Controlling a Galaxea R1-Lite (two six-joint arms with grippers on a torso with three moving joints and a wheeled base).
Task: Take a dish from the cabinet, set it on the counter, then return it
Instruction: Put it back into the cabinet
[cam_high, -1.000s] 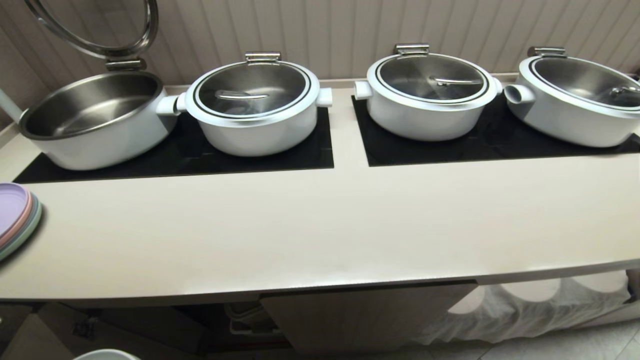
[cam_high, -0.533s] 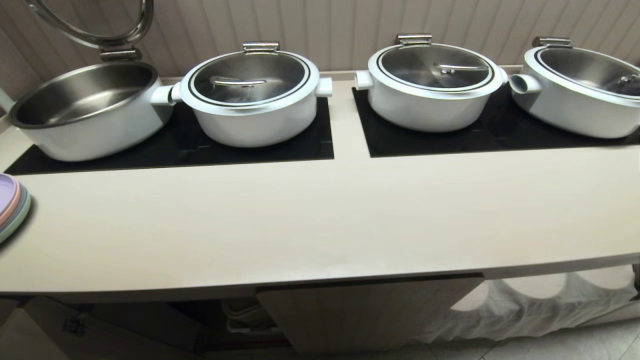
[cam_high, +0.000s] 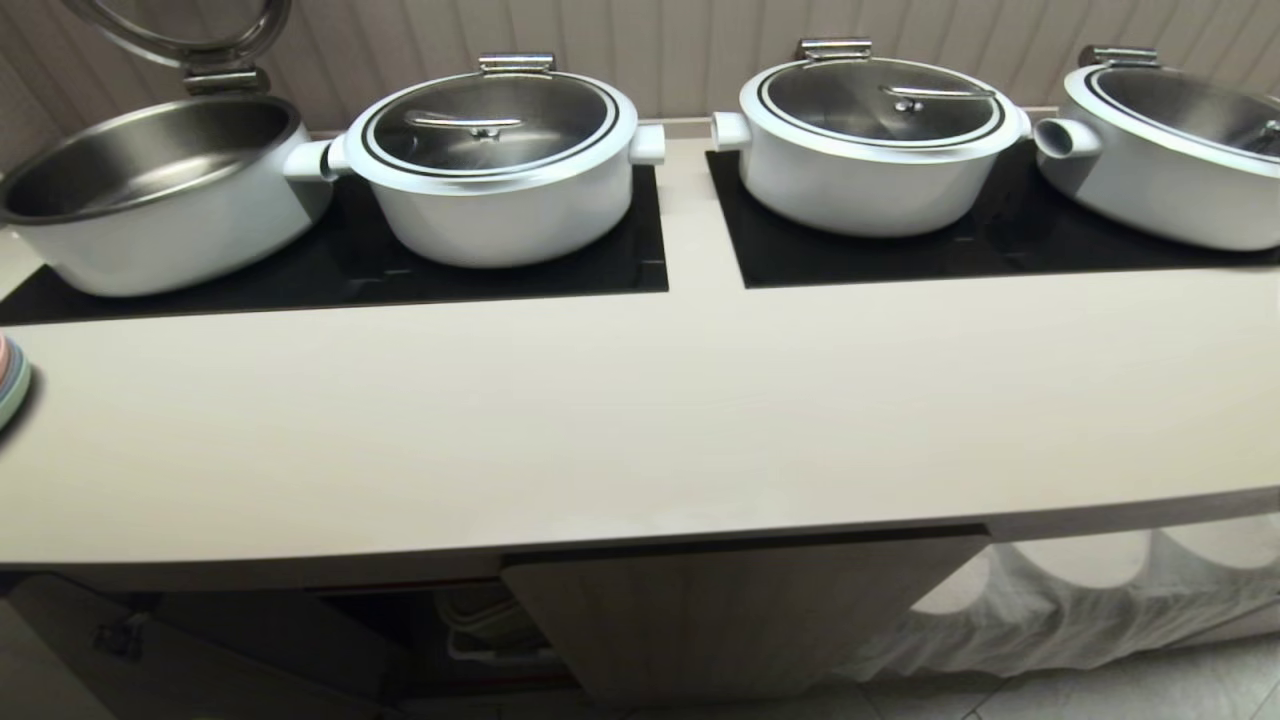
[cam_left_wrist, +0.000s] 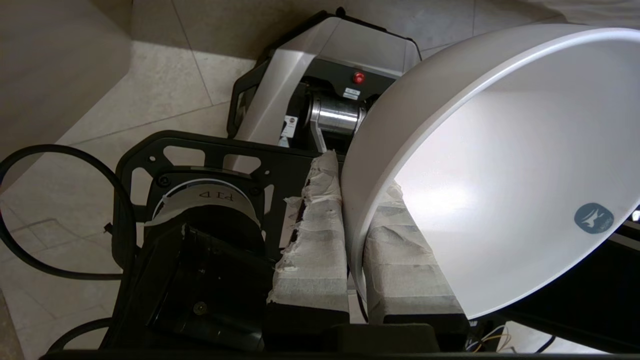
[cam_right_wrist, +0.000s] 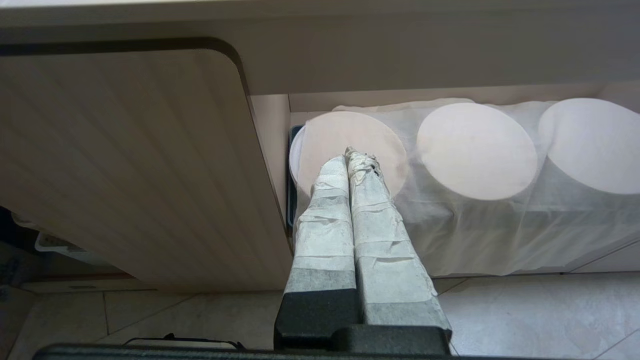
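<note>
In the left wrist view the dish, a glossy white round bowl, is held tilted on edge over the tiled floor and the robot's own base. My left gripper is shut on the dish's rim, one taped finger outside the wall and one inside. Neither the dish nor that arm shows in the head view. The cream counter fills that view. Under it is the cabinet, with one fluted door and a dark opening to its left. My right gripper hangs shut and empty in front of the covered round stacks, just right of the cabinet door.
Several white lidded pots stand on two black glass panels at the back of the counter; the leftmost has its lid up. Pastel plates sit at the counter's left edge. A white cloth covers round stacks under the counter, right.
The whole head view has shifted: pots and counter slid upward, the plates slid almost out at the left. A white rim at the bottom left edge one second ago is out of view.
</note>
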